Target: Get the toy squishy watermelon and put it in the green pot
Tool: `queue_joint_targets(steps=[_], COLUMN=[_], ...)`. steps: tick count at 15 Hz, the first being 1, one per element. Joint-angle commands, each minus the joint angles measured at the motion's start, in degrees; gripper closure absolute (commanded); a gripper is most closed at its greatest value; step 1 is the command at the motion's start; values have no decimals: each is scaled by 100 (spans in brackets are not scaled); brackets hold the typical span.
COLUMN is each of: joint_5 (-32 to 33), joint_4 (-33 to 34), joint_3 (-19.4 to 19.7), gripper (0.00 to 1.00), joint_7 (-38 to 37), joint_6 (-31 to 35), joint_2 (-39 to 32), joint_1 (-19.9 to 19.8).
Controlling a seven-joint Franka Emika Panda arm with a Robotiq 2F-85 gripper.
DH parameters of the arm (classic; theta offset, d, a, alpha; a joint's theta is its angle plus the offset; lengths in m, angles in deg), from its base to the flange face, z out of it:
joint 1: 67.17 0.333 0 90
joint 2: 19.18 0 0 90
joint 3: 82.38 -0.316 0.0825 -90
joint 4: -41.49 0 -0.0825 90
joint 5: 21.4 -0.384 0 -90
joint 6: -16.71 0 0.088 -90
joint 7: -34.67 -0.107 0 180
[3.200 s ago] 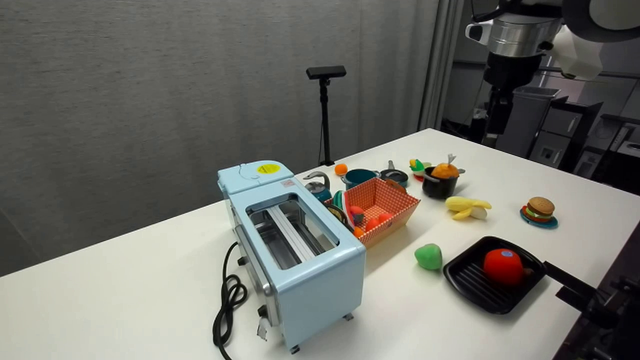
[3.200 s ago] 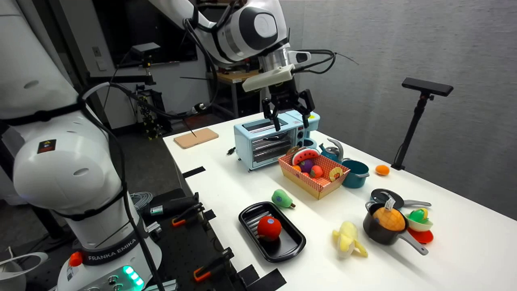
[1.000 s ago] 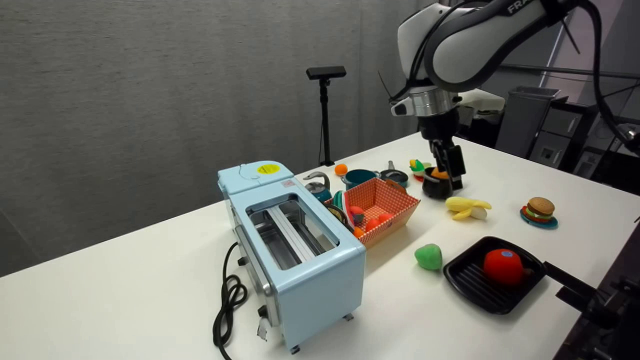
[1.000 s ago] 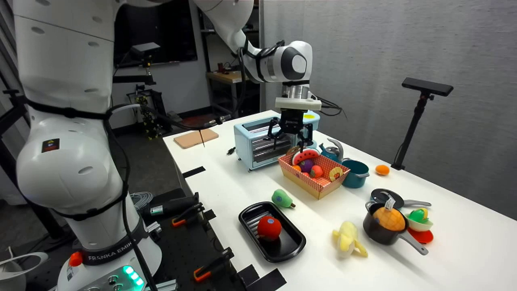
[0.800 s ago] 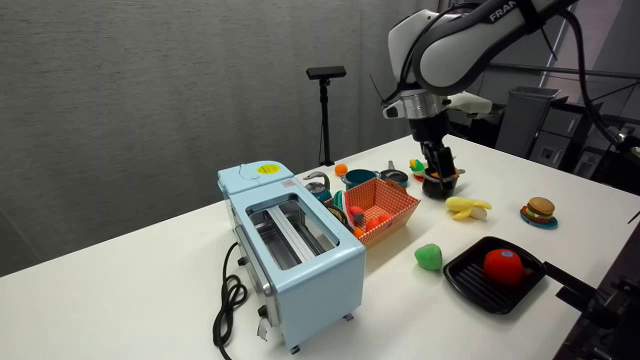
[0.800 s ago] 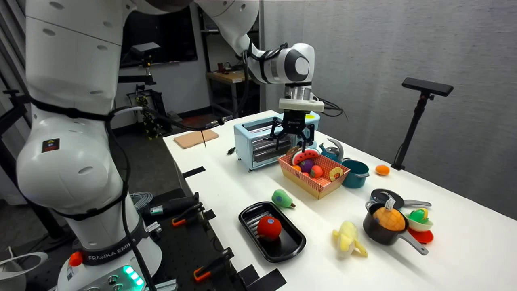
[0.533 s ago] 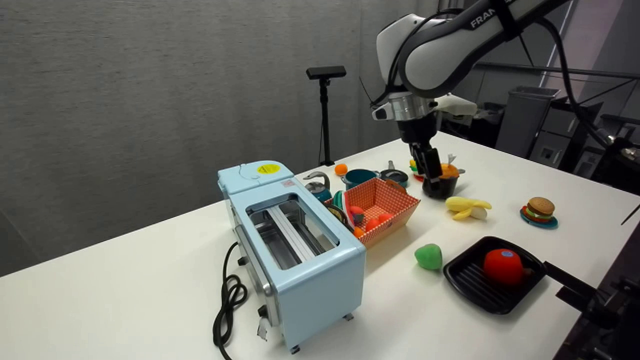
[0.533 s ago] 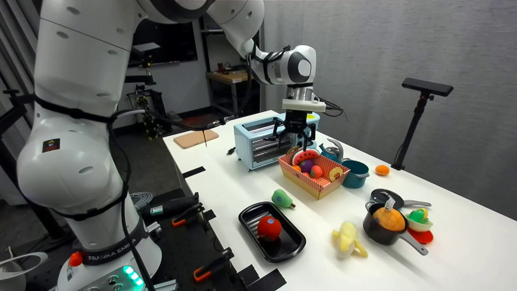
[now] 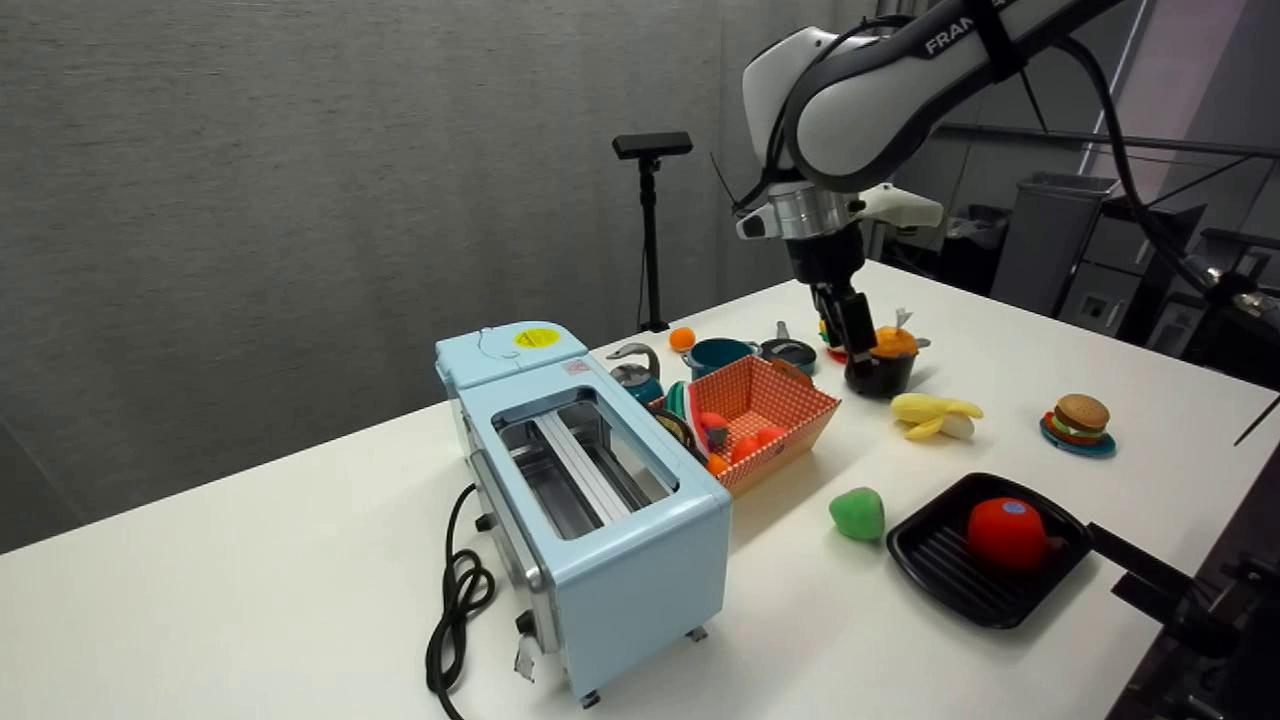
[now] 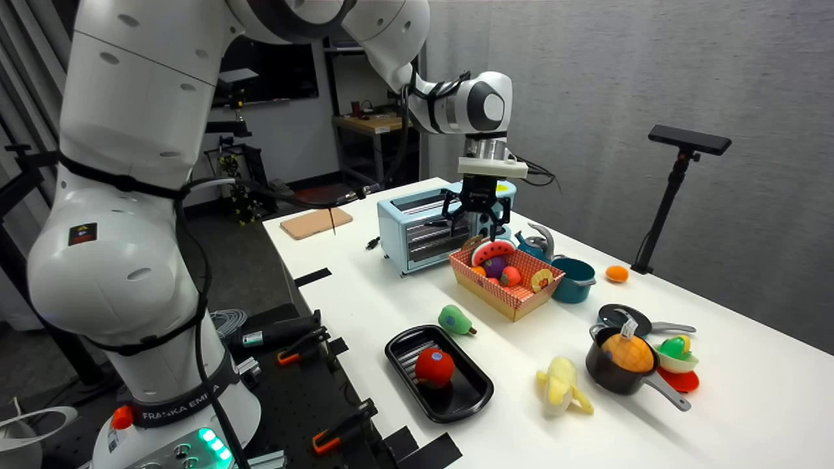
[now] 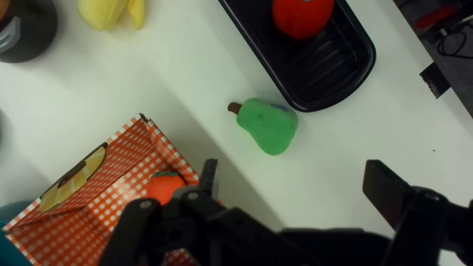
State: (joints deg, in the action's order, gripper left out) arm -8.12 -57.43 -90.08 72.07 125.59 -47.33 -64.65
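Note:
The toy watermelon slice (image 10: 493, 249), red with a white and green rind, stands in a red-checked basket (image 10: 482, 291). It also shows in an exterior view (image 9: 688, 402); in the wrist view it is hidden or out of view. The teal-green pot (image 10: 571, 290) stands beside the basket and also shows in an exterior view (image 9: 714, 360). A teal edge, likely this pot (image 11: 13, 247), shows at the lower left of the wrist view. My gripper (image 10: 474, 233) is open and empty, above the table beside the basket. In the wrist view its fingers (image 11: 291, 171) are wide apart.
A blue toaster oven (image 10: 427, 231) and a kettle (image 10: 537, 245) stand by the basket. A green pear (image 11: 268, 125), a black grill pan (image 11: 314, 74) with a red tomato (image 11: 303, 16), a banana (image 10: 559, 387) and a black pot (image 10: 616, 372) lie on the table. The basket holds other fruit.
My arm has come down and moved toward the basket; over the last half second it moved only slightly. The gripper stayed open. The objects have not moved.

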Motion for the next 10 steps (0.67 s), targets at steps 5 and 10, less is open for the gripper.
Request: queue_joint_targets(steps=[5,10], joint_5=[125,315], joint_4=[199,1107], joint_3=[54,78], gripper=[0,0], joint_7=[-32,66], joint_6=[223,51], joint_2=[-156,-701], joint_1=[53,132])
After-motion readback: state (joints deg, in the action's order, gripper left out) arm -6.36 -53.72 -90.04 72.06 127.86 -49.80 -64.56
